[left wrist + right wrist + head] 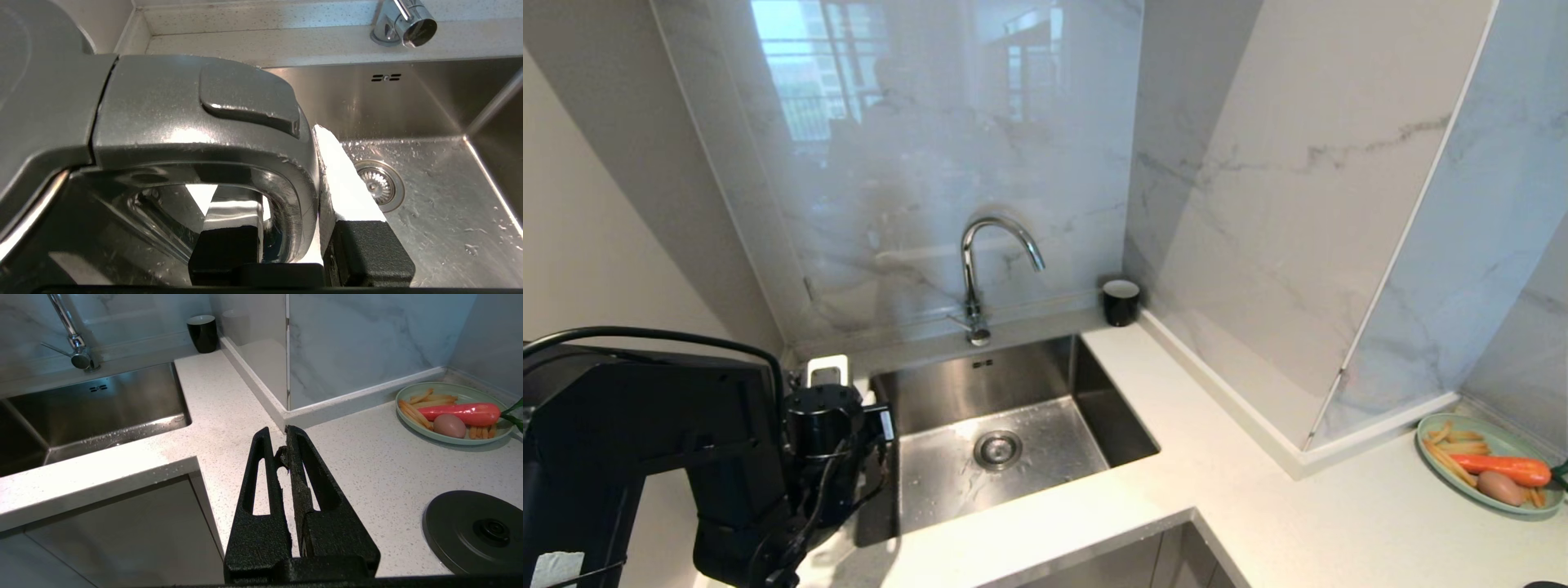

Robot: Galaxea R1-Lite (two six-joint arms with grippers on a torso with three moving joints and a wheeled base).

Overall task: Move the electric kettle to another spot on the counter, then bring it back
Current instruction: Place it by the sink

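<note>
text: none legible | labels: none | brands: none | numbers: none

Glossy black on the electric kettle (196, 134), dark-grey across its lid. White with fine dark speckle over the counter (1225, 482). Grey veining through pale marble wall panels (1307, 188). Bare steel in the sink (1013, 416), chrome on the tap (988, 261). Black outside, white inside the cup (1121, 300). Pale green plate (445, 433) under an orange-red carrot (461, 413). Black base disc (474, 531).

Glossy grey-veined marble wall panels (1298, 188) meet in a corner, one mirroring a bright window (809, 73).
</note>
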